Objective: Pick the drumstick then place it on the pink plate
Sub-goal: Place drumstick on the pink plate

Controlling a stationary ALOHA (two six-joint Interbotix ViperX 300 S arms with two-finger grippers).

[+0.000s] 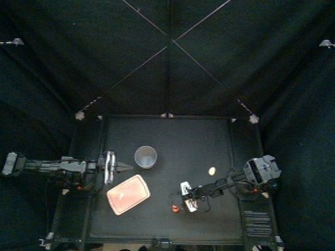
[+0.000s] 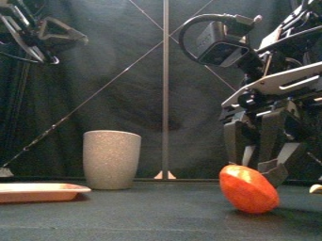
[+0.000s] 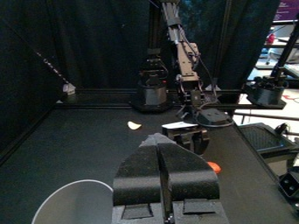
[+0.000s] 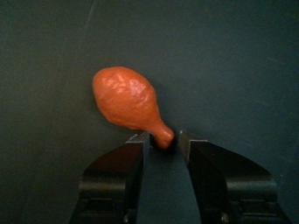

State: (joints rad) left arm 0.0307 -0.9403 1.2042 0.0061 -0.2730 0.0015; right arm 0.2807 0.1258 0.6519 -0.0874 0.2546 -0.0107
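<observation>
— Orange-red drumstick [image 4: 131, 98]: position?
— Lying on the desk [image 1: 183, 137], near the front edge and a little right of centre. The fat end points away from the right pincer [image 4: 167, 144], the thin end toward it. In the front view its underside looks to touch the desk.
— Right pincer state?
— Nearly closed. The two jaws sit on either side of the thin end without pinching it. The right arm comes down steeply over it from the right.
— Plate?
— The pink plate [image 1: 128, 194] lies flat to the left of the drumstick, clearly apart from it. Nothing on it.
— Anything else on the desk?
— A grey speckled cup [image 2: 111, 158], upright, behind the plate toward the middle of the desk. Not touching the plate.
— Left arm?
— Resting at the left side, level with the cup. The left pincer [image 3: 163, 153] is fully closed, jaws pressed together, gripping nothing. It points across the desk, with the cup's rim just beside it in the wrist view.
</observation>
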